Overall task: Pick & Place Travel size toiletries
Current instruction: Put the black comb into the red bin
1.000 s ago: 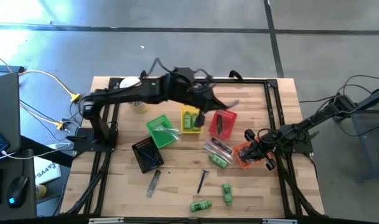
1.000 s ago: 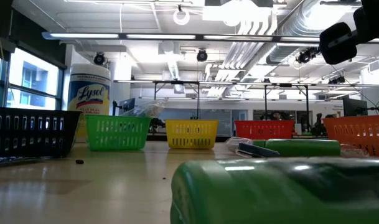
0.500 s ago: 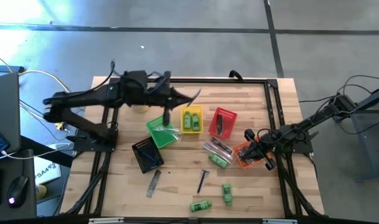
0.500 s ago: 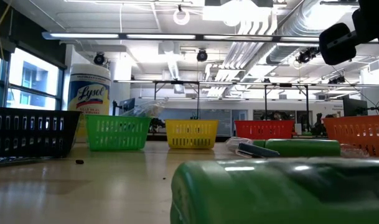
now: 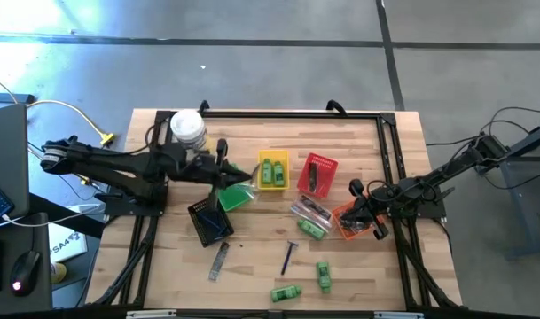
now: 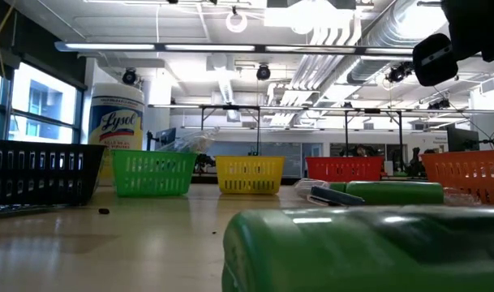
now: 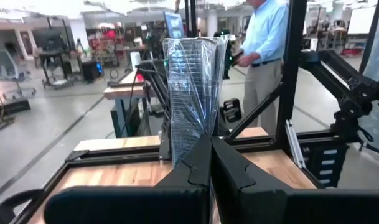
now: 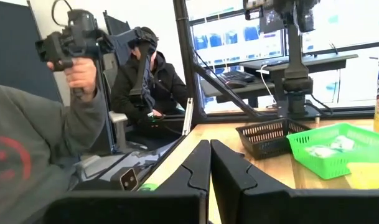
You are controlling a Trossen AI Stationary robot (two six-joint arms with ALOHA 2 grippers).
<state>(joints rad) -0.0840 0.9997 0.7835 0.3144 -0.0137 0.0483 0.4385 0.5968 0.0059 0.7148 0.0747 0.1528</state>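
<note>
My left gripper [image 5: 241, 176] hangs over the green basket [image 5: 237, 197], shut on a clear crinkled plastic packet [image 7: 192, 87]. Loose toiletries lie on the wooden table: green mini bottles [image 5: 285, 292] [image 5: 324, 275] [image 5: 311, 229], a dark blue razor [image 5: 289, 257], a grey comb [image 5: 219, 260] and clear packets [image 5: 309, 210]. One green bottle [image 6: 352, 247] fills the foreground of the low view. My right gripper [image 5: 373, 223] is shut and holds nothing, above the orange basket [image 5: 348, 221] at the table's right. My left gripper pinches the clear packet's lower end [image 7: 190, 144] between its two shut fingers [image 7: 229, 168]. The packet stands up past the fingertips, lifted clear of the table and baskets.
Black [image 5: 209, 219], yellow [image 5: 271, 170] and red [image 5: 317, 175] baskets stand in a row with the green one. A white canister with a yellow label [image 5: 187, 128] stands at the far left. A black frame rail [image 5: 287, 113] runs round the table. People show beyond the table [image 8: 145, 81].
My left arm has drawn back toward the table's left edge and come down, from beside the red basket, past the yellow one, to above the green basket. My right arm has kept still.
</note>
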